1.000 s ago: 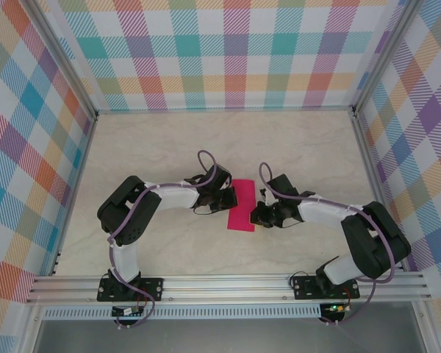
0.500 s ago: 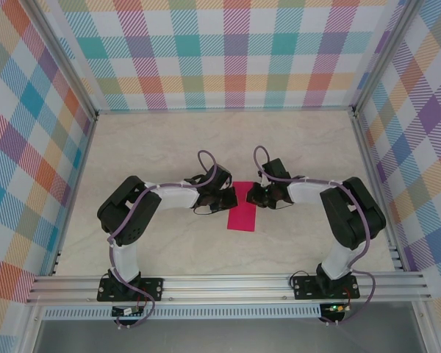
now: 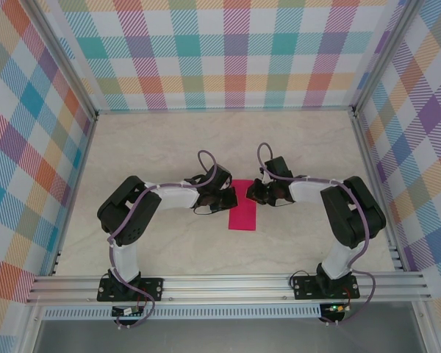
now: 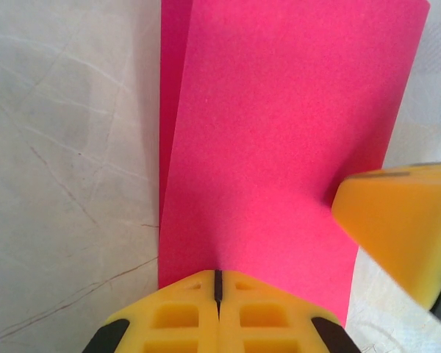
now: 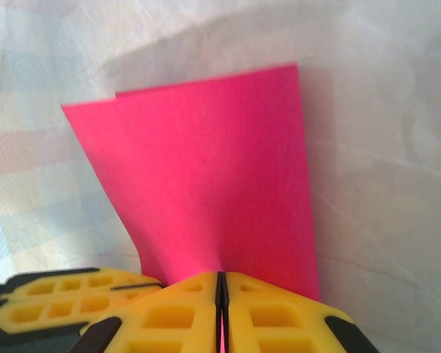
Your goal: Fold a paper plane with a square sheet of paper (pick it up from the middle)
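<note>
At bottom centre, the right claw (image 5: pixel 220 298) pinches the near edge of a folded magenta-pink paper sheet (image 5: pixel 213 169) over the pale marbled bench (image 5: pixel 386 147).

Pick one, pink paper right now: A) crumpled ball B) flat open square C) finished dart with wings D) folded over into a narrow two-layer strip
D: the square sheet of paper lies as a narrow rectangle in the top view, and both wrist views show two stacked layers with slightly offset edges.

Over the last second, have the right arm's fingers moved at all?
Yes. The right arm's fingers moved along the folded magenta-pink paper sheet, away from the aluminium front rail and toward the plaid back wall.
</note>
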You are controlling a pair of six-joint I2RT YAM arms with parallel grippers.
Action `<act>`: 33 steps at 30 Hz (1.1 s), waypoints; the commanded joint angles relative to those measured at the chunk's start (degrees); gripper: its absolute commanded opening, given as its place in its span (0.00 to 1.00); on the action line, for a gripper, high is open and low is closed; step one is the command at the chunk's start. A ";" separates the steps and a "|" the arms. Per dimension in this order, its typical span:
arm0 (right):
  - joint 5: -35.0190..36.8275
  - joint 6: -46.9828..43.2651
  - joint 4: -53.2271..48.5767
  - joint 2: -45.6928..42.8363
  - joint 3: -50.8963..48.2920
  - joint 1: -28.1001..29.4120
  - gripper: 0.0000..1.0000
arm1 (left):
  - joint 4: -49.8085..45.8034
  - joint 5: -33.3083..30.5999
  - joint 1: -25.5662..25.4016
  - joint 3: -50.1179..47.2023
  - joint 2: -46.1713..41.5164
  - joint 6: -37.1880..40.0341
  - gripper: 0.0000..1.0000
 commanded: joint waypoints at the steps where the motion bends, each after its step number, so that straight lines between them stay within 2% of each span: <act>1: 0.69 0.72 2.57 2.59 1.46 -1.20 0.11 | -10.11 -5.17 -0.28 -1.63 3.02 0.55 0.02; 8: 2.82 1.62 3.77 4.71 1.02 -2.59 0.11 | -10.31 -5.17 -0.34 -1.69 3.20 0.62 0.02; 11: 1.13 2.12 3.93 3.27 1.43 -2.62 0.11 | -10.31 -5.21 -0.37 -1.75 3.04 0.78 0.02; 15: 2.25 1.55 2.78 0.18 2.86 -2.54 0.11 | -10.46 -5.26 -0.33 -1.73 3.07 0.75 0.02; 24: 5.12 3.35 3.29 6.59 5.08 -2.79 0.11 | -10.88 -5.37 -0.48 -1.59 2.78 0.78 0.02; 28: 6.50 4.00 3.58 7.67 4.88 -3.46 0.11 | -10.92 -5.52 -0.48 -1.78 2.72 0.88 0.02; 33: 4.97 4.34 4.47 6.49 5.49 -3.68 0.11 | -10.75 -5.54 -0.56 -2.02 2.67 0.76 0.02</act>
